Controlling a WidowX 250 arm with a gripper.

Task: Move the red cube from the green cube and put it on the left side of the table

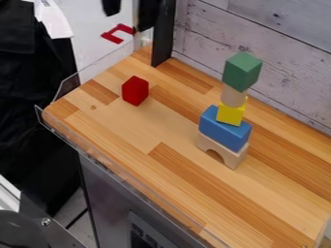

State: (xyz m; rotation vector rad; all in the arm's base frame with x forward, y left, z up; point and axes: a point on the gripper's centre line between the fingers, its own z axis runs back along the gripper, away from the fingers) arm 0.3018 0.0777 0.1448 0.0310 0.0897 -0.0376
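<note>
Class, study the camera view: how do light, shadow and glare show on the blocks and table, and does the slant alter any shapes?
Camera view: soft lighting, with no hard-edged shadow beside the red cube; darker shade inside the arch of the bottom block; no strong glare on the wooden tabletop; the slanted viewpoint makes the tabletop's edges run diagonally.
</note>
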